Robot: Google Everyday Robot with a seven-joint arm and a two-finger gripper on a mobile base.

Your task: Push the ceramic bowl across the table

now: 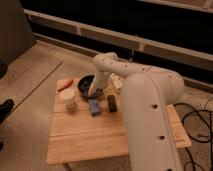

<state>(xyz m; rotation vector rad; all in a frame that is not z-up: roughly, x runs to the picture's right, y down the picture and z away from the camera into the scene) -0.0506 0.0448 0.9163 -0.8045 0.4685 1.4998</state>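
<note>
The ceramic bowl [85, 83] is dark and round with a greyish inside. It sits near the far left edge of the pale wooden table [85, 140]. My white arm reaches from the right over the table's back. The gripper [95, 90] is down at the bowl's right rim, seemingly touching it. The arm's end hides part of that rim.
A small cream cup [70, 98] stands just to the front left of the bowl. An orange object [64, 83] lies to the bowl's left by the table edge. A blue object [94, 106] and a black one [112, 103] lie mid-table. Cables [197, 125] lie on the floor at right.
</note>
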